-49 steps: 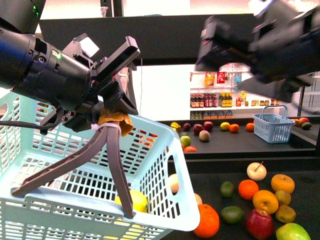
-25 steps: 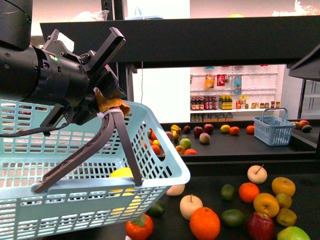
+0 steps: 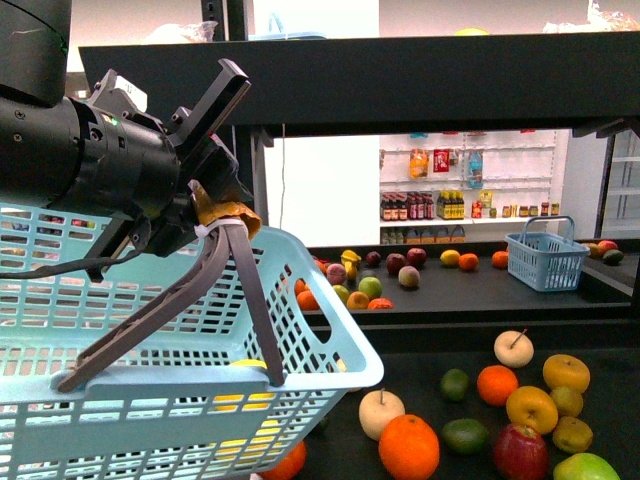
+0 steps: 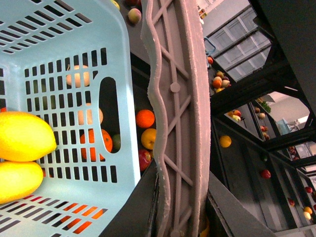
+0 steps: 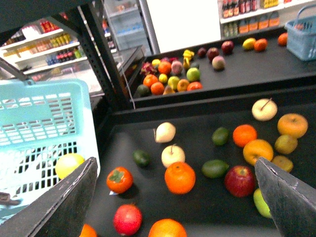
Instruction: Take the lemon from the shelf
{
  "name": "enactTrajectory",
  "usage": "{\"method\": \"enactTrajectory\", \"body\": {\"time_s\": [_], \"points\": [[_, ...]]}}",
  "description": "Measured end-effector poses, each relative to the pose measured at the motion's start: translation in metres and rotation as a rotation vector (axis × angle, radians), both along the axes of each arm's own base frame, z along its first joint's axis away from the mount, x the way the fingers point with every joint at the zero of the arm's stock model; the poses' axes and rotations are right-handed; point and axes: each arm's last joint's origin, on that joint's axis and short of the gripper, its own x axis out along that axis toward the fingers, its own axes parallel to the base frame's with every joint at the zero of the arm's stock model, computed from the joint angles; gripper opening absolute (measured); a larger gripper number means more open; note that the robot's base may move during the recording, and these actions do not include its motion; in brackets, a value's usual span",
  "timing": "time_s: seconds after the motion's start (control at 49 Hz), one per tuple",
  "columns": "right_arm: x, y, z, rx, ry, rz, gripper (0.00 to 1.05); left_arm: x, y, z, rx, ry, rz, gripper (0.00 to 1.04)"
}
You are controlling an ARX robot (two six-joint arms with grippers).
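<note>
Two lemons (image 4: 24, 136), one basket (image 4: 74, 29); left pincer (image 3: 217, 212) clamps handle (image 4: 177, 123).

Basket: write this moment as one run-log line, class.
left tool: shut on basket handle | basket: two lemons inside | right tool: open, empty

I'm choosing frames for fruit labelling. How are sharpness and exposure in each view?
Front view: sharp, though the white wall behind the shelf is blown out. Left wrist view: basket and lemon crisp and brightly lit; distant fruit tiny. Right wrist view: shelf fruit clear, right gripper fingers look soft, bright wall washed out.
</note>
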Motion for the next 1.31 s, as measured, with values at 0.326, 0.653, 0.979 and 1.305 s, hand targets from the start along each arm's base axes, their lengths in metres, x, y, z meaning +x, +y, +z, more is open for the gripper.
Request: {"method": "enactTrajectory", "body": {"time_s": [0.326,0.653,0.979,1.305], "points": [[-0.023,0.004,-0.001,-0.094,0.047,-0.087,0.81,0.001,0.003,0.000,0.001,0.002,0.025,0.16],[-0.060,0.017,-0.043,-0.211,0.043,-0.094,0.11,0.001,0.003,0.000,-0.001,0.003,0.022,0.16],[-0.078,0.017,-0.061,-0.218,0.044,-0.095,0.02,0.001,0.003,0.000,0.000,0.002,0.023,0.16],[-0.091,0.017,-0.070,-0.218,0.040,-0.095,0.02,0.001,0.003,0.000,0.000,0.002,0.023,0.16]]}}
